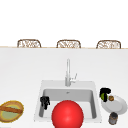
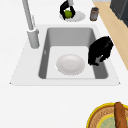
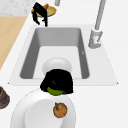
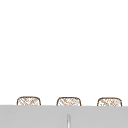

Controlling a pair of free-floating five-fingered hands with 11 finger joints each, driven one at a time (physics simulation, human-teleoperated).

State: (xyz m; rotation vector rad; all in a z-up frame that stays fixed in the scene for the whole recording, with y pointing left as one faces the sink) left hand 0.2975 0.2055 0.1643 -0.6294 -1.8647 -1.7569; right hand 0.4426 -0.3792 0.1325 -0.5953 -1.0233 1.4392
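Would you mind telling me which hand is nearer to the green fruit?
The right hand: its fingers are curled round the green fruit at the plate's edge. The left hand hangs across the sink, over its left side.

A white counter carries a sink, a white plate, a woven basket and a small jar.

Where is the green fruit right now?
The green fruit sits at the plate's edge nearest the sink, right of the basin in the front view, with the right hand curled round it, near a small orange fruit.
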